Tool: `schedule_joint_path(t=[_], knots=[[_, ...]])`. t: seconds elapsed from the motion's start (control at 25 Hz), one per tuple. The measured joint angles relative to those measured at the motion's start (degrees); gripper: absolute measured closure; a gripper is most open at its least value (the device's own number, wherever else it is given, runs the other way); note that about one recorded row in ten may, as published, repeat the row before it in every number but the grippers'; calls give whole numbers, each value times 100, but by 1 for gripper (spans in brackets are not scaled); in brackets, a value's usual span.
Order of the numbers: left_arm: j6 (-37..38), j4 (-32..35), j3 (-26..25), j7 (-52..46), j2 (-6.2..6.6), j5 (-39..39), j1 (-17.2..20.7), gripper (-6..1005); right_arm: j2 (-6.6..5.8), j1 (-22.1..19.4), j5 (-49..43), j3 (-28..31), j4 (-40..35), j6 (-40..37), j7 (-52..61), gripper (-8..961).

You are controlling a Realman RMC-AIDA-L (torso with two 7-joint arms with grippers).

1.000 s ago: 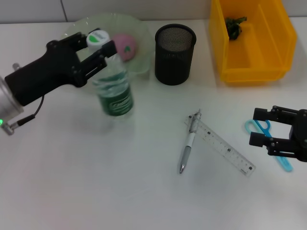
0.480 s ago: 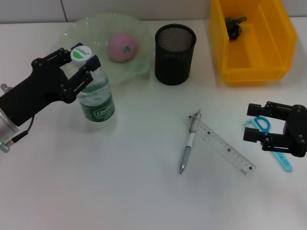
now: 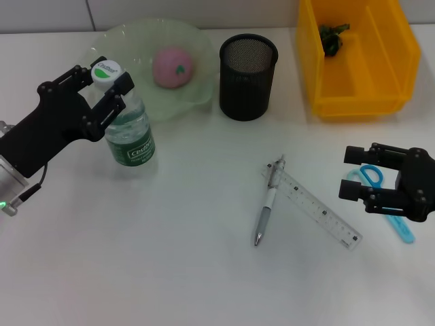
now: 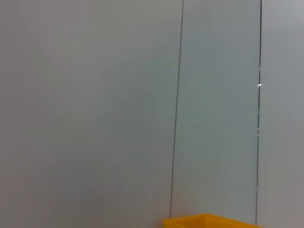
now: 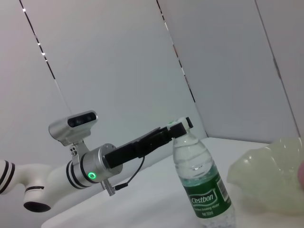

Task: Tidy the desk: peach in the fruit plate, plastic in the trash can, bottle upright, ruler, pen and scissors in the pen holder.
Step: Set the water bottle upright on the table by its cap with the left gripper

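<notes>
Now, bottle (image 3: 129, 129): upright on the desk (image 3: 170, 258), just in front of the fruit plate (image 3: 143, 41), green label facing out, white cap on top
Left hand (image 3: 107, 87): fingers on either side of the bottle's cap and neck, gripping the bottle at its top; the right wrist view shows the same grip from the side, fingers meeting the cap (image 5: 179, 127)
Right hand (image 3: 353, 173): well above the desk at the right edge, fingers spread open, hovering high above the scissors (image 3: 380, 197) without closing on them
Peach (image 3: 172, 66): pink, lying inside the pale green fruit plate
Scissors: blue handles, flat on the desk, partly hidden under the right hand
Pen (image 3: 267, 207): flat on the desk near the middle, its upper end touching the ruler (image 3: 316, 212)
Ruler: clear, lying at a slant beside the pen, running toward the right hand
Pen holder (image 3: 248, 68): black mesh cup, upright between the fruit plate and the trash can (image 3: 357, 58)
Trash can: yellow bin at the far right corner, with a small dark green scrap (image 3: 332, 37) inside
Left wrist view: only a pale wall and a strip of the yellow bin's rim (image 4: 209, 221)
</notes>
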Motion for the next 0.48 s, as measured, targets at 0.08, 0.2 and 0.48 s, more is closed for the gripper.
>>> schedule_joint_path(t=[0.08,0.2,0.48], knots=[[-36,-4,-1,9,-3,-1,-3,533,0,10,0,0,0,0,1,193],[-77,-57,-3,88,-9,-9,-11,523,0,22,0,0,0,0,1,193],[-29,-142,-5,151,-8,-68,-24,500,0,40,0,0,0,4,1,193]])
